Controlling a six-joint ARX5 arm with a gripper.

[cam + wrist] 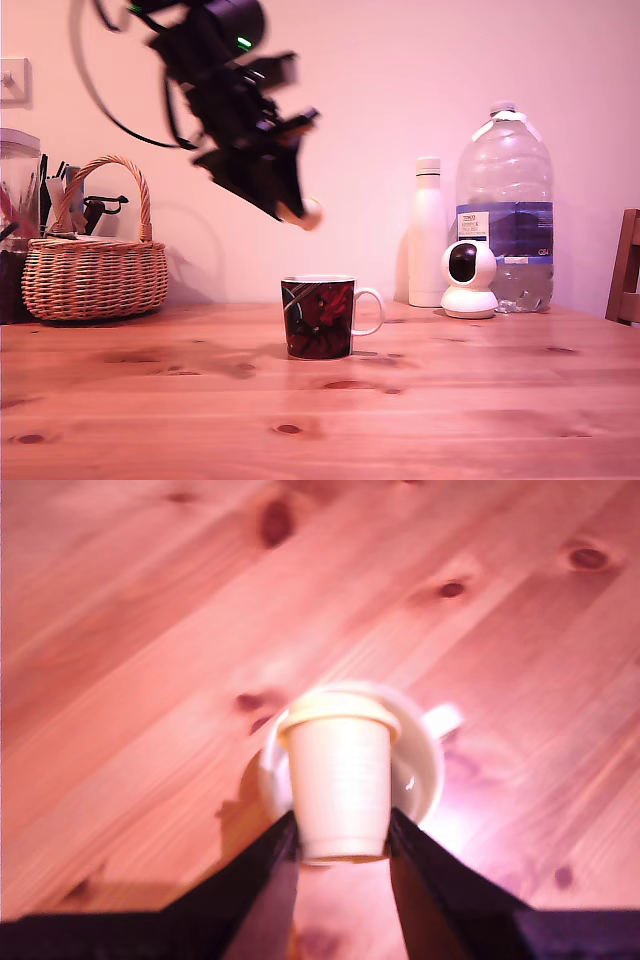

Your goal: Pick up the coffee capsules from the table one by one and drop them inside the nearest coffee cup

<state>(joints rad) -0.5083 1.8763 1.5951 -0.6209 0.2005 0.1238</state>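
plain pale wall (400, 90) at the back, washed in warm pinkish light, with a switch plate (14, 80) at the exterior view's far left. wooden chair (625, 268) edges in at far right.

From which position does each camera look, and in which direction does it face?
Exterior view: sits low at the table edge, faces the wall across it; shows the arm and gripper above the coffee cup.
Wrist view: sits on the wrist, looks down at the tabletop; shows both dark fingers clamping the coffee capsule, the cup's white rim behind it.
Shared: capsule, cup, gripper, table.
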